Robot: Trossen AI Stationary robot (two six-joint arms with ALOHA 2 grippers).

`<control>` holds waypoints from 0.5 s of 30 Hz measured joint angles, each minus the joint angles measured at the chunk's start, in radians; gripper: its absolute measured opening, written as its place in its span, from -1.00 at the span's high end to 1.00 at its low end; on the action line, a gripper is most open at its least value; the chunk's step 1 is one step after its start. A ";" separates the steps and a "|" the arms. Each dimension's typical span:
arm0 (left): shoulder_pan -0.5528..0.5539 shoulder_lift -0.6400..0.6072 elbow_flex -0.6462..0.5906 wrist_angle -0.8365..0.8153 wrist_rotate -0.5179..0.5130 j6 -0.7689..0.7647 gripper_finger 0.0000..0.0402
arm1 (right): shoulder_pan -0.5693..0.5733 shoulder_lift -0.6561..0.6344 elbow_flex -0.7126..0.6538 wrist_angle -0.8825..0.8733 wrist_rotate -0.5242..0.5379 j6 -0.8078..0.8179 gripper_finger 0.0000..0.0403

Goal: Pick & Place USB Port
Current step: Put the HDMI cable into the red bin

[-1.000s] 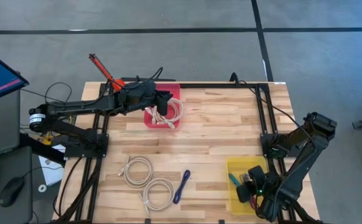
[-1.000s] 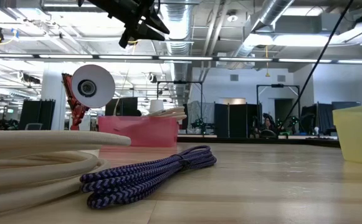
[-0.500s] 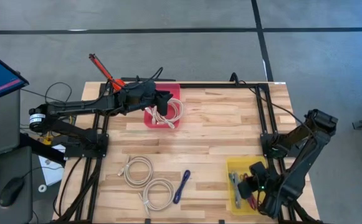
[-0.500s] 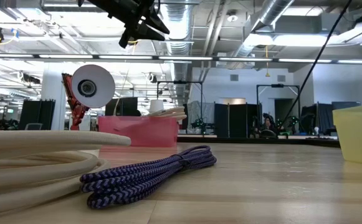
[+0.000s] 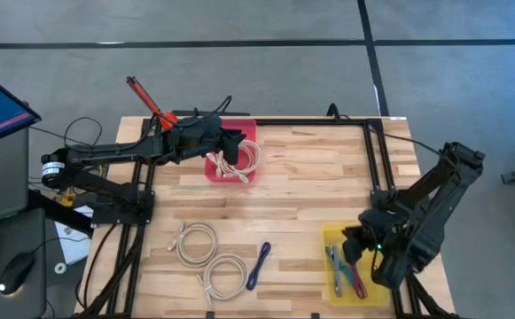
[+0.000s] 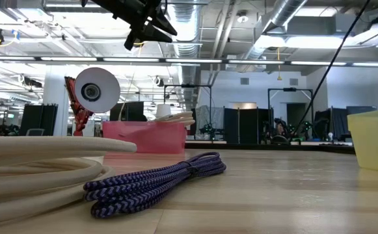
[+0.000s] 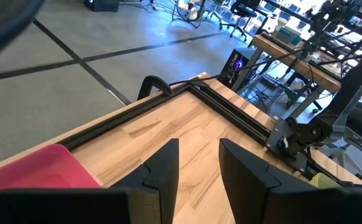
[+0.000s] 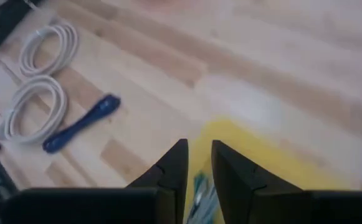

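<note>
Two white coiled cables (image 5: 195, 241) (image 5: 224, 273) and a blue braided cable (image 5: 259, 264) lie flat on the wooden table near its front edge. They also show in the right wrist view, the blue cable (image 8: 81, 123) beside a white coil (image 8: 36, 107). My right gripper (image 5: 353, 250) hangs above the far left part of the yellow bin (image 5: 330, 235), slightly open with nothing between its fingers. Green and red cables (image 5: 341, 273) lie in that bin. My left gripper (image 5: 231, 152) waits open and empty above the red bin (image 5: 214, 170), which holds white cables (image 5: 246, 158).
Black frame rails (image 5: 377, 168) run along the table's right side and far edge. In the low view the blue cable (image 6: 156, 182) and a white coil (image 6: 39, 162) lie close in front. Bare wood lies between the two bins.
My right gripper has risen out of the yellow bin and moved a little toward the table's far edge, turning at the wrist as it went. The cables in the bin, covered by it before, now show. Its fingers have kept the same gap.
</note>
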 joint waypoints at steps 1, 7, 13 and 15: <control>0.000 0.000 0.000 0.000 0.000 0.000 0.44 | -0.018 -0.011 0.000 0.001 0.011 -0.043 0.68; -0.007 0.000 0.000 0.002 0.000 0.000 0.44 | -0.141 -0.076 0.000 0.001 0.036 -0.314 0.68; -0.029 0.000 0.000 0.002 0.002 0.000 0.44 | -0.264 -0.144 0.000 0.004 0.038 -0.545 0.68; -0.038 0.000 0.000 0.002 0.002 0.000 0.44 | -0.304 -0.162 0.000 0.025 0.056 -0.623 0.68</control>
